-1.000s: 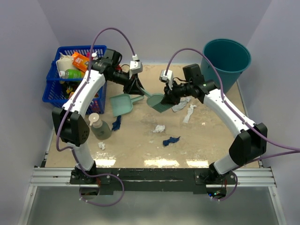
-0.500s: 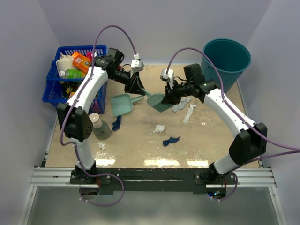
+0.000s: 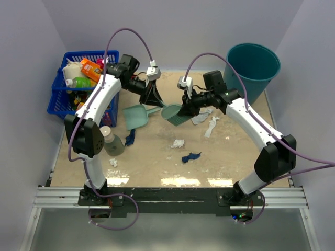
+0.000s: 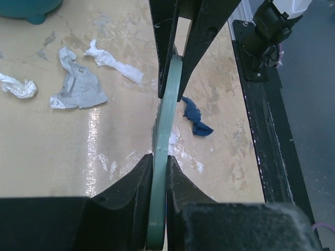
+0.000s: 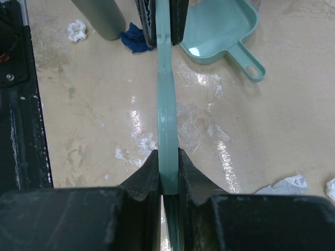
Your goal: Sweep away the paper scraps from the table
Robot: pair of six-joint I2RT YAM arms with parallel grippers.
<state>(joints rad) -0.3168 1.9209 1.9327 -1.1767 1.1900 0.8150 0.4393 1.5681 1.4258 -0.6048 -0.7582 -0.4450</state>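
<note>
A teal hand brush [image 3: 171, 112] hangs well above the table [image 3: 230, 157], held at both ends. My left gripper [image 3: 152, 98] is shut on its handle [image 4: 163, 130]. My right gripper [image 3: 184, 111] is shut on its head end [image 5: 167, 104]. The teal dustpan [image 3: 136, 116] lies flat left of the brush and also shows in the right wrist view [image 5: 220, 29]. Paper scraps lie scattered: a grey one [image 3: 200, 118], a white strip [image 3: 212, 125], a white ball [image 3: 178, 143], a navy one [image 3: 191, 156], another navy one [image 3: 130, 137] and a small white one [image 3: 113, 162].
A teal bucket [image 3: 253, 65] stands at the back right corner. A blue basket [image 3: 58, 86] full of items sits at the back left. A grey-green bottle [image 3: 110, 141] stands upright near the left navy scrap. A black rail [image 3: 167, 196] runs along the front edge.
The brush and my right gripper have shifted slightly left. My left arm has swung its upper links slightly back and rightward while its gripper closed on the handle.
</note>
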